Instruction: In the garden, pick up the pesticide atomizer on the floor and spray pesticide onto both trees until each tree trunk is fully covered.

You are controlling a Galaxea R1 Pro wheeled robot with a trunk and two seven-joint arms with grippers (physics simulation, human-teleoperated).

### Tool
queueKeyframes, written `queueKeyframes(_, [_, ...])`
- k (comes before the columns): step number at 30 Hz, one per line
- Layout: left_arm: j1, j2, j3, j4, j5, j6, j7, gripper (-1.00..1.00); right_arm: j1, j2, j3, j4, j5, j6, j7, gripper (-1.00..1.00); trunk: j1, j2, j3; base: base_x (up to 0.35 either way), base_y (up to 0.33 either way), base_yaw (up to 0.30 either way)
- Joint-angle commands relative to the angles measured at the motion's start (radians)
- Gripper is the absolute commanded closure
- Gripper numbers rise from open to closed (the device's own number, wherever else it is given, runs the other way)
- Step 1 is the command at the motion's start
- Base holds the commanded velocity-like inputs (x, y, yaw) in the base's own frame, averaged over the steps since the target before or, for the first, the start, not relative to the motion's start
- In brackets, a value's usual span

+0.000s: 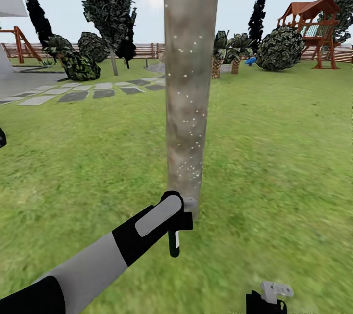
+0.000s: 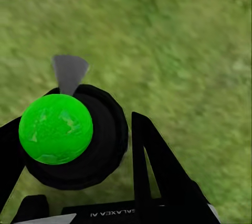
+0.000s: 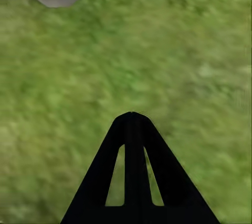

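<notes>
White specks dotted the tree trunk (image 1: 189, 83) only patchily. The left gripper (image 1: 172, 228) clamped the pesticide atomizer (image 1: 174, 241) near the trunk's base; the right gripper (image 3: 132, 121) was pinched closed, empty. Spraying low risked leaving upper bark uncovered.

1. The tree trunk (image 1: 189, 83) has matt, mottled grey-brown bark flecked with white pesticide (image 1: 189, 169) specks.
2. The fence (image 1: 147, 50) is slatted wood.
3. The stepping stones (image 1: 73, 93) look smooth and grey.

Head camera faces the tree trunk (image 1: 189, 83) closely; both wrist cameras overlook grass (image 3: 173, 51).
</notes>
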Motion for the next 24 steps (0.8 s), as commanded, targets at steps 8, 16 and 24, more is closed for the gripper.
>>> queueKeyframes(8, [-0.001, 0.000, -0.001, -0.001, 0.003, 0.010, 0.008, 1.00, 0.000, -0.001, 0.001, -0.002, -0.009, 0.002, -0.009, 1.00, 0.000, 0.000, -0.001, 0.000, 0.334, -0.211])
queueKeyframes(16, [-0.001, 0.000, -0.001, -0.001, 0.003, 0.006, 0.007, 1.00, 0.000, 0.000, 0.002, -0.002, -0.009, 0.002, -0.008, 1.00, 0.000, 0.000, -0.001, 0.000, 0.334, -0.207])
queueKeyframes(24, [-0.001, 0.000, -0.001, -0.001, 0.003, 0.001, 0.007, 1.00, 0.000, 0.000, 0.001, -0.002, -0.009, 0.002, -0.008, 1.00, 0.000, 0.000, -0.001, 0.000, 0.334, -0.109])
